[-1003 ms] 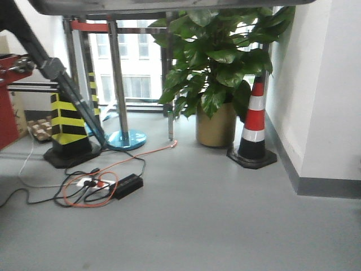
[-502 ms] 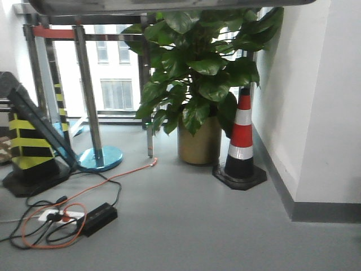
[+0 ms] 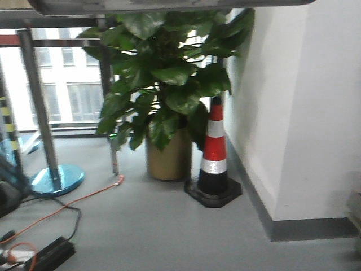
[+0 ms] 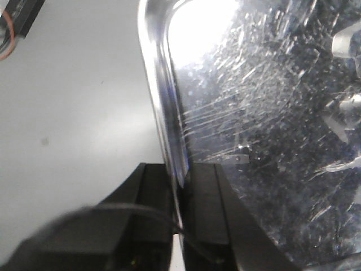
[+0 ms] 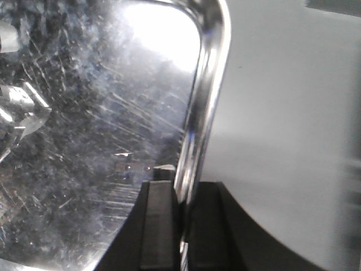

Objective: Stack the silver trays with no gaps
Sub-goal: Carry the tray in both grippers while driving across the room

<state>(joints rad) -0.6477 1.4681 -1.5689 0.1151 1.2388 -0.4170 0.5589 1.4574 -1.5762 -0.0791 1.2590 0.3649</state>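
A silver tray fills the left wrist view, its scratched shiny inside facing the camera and the grey floor beyond its rim. My left gripper is shut on the tray's left rim, one black finger inside and one outside. The same silver tray shows in the right wrist view, where my right gripper is shut on its right rim. The tray hangs in the air between both grippers. In the front view a dark grey edge spans the top, probably the tray's underside. No other tray is in view.
Ahead stands a large potted plant with an orange-and-white traffic cone beside it, against a white wall. At the left are a stanchion with a blue base, an orange cable and a black power brick on the floor.
The front view has swung to the right: plant, cone and stanchion have slid left, the yellow-black post has nearly left the frame, and more of the wall shows.
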